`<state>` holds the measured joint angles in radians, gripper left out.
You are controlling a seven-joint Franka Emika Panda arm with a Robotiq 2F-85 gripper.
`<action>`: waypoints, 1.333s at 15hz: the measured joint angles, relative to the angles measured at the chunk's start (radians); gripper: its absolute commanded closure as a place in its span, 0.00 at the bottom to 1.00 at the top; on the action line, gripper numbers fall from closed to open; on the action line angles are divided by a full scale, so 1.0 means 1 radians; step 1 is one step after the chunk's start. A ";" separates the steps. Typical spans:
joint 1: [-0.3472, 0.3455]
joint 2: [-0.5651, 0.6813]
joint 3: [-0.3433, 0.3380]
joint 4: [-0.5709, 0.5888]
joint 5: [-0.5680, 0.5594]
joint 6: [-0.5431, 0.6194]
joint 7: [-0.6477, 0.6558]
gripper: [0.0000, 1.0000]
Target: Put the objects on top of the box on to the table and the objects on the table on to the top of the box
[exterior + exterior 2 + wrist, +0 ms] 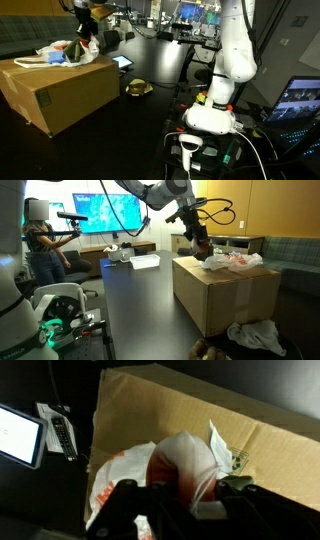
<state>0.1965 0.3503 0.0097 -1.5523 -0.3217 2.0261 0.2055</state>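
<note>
Cardboard box (250,430) top fills view; gripper (182,500) at 6 o'clock, jaws pinched on red-and-white soft object (190,455). Box edge at 9 o'clock; black table (45,495) beyond, tablet (18,435) there.

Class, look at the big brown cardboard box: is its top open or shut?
Shut. In the wrist view the box has a flat top with no raised flaps, and in an exterior view plastic bags rest on it.
</note>
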 measured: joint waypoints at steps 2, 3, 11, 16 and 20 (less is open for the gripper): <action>0.000 0.078 0.010 0.096 0.030 0.000 -0.008 0.97; 0.000 0.113 0.017 0.143 0.041 0.000 -0.010 0.97; 0.038 0.285 0.039 0.426 0.081 -0.015 -0.020 0.97; 0.056 0.383 0.047 0.558 0.119 -0.076 -0.053 0.97; 0.053 0.485 0.044 0.643 0.134 -0.150 -0.067 0.97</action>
<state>0.2498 0.8353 0.0541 -0.9089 -0.1876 1.8761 0.1384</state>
